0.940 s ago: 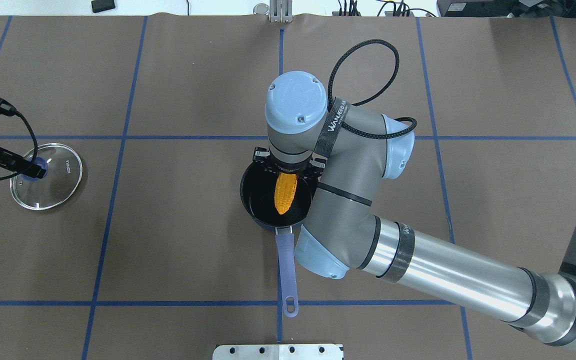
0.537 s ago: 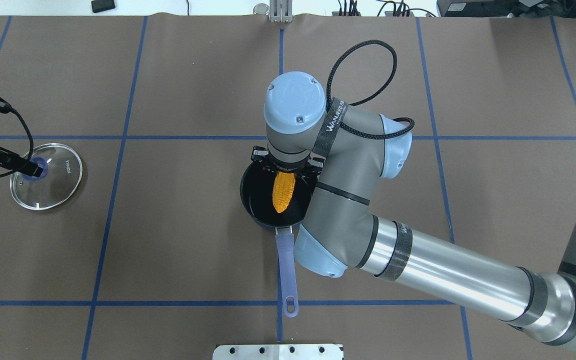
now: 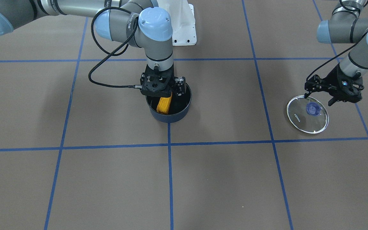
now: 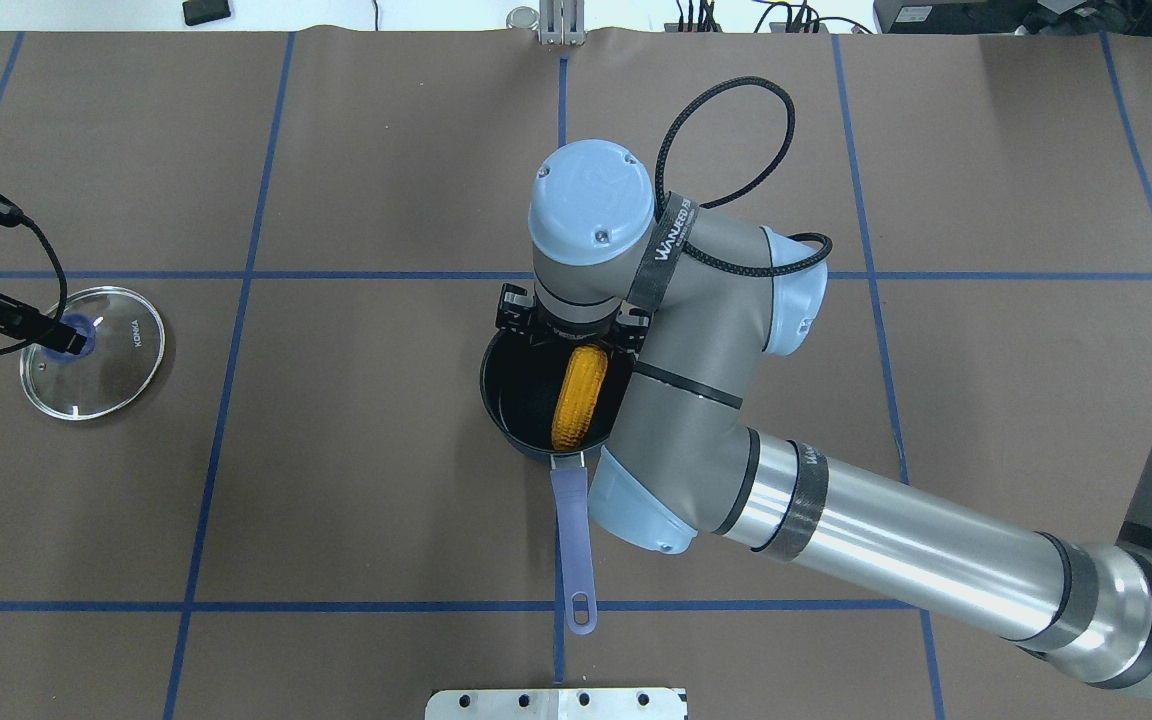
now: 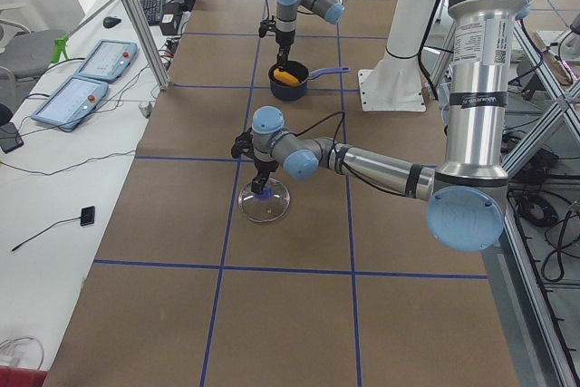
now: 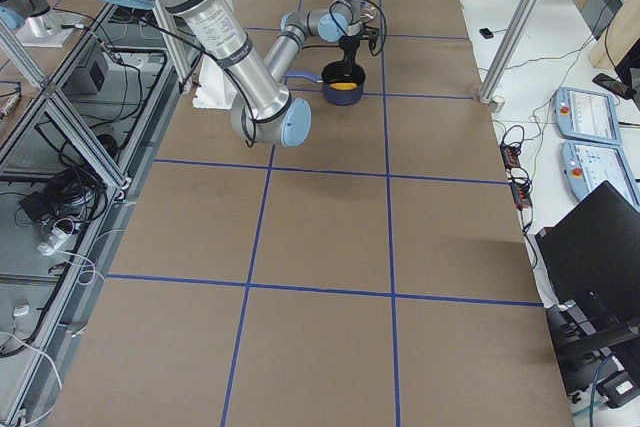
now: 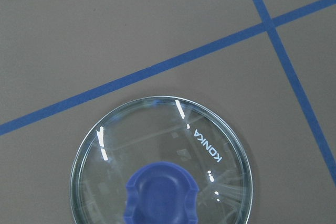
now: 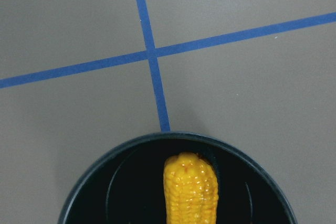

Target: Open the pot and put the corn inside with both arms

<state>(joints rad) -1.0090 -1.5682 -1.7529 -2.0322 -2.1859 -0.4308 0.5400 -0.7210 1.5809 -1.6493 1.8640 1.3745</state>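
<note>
The dark navy pot (image 4: 496,400) stands uncovered at the table's middle, its purple-blue handle (image 4: 572,540) pointing toward the robot. The corn (image 4: 581,398) lies inside it, leaning on the right wall; it also shows in the front view (image 3: 164,104) and the right wrist view (image 8: 191,192). My right gripper (image 3: 163,94) hovers open just above the pot's far rim, apart from the corn. The glass lid (image 4: 111,370) lies flat at the far left. My left gripper (image 3: 318,99) is open just above its purple knob (image 7: 160,192).
Blue tape lines (image 4: 236,275) cross the brown table cover. A metal plate (image 4: 556,703) sits at the near edge. The right arm's elbow (image 4: 696,400) hangs over the pot's right side. Monitors and tablets line a bench (image 5: 91,70) past the table.
The corn has dropped from the right gripper's hold and now lies tilted in the pot. The right gripper has opened. The left gripper still hangs above the lid knob.
</note>
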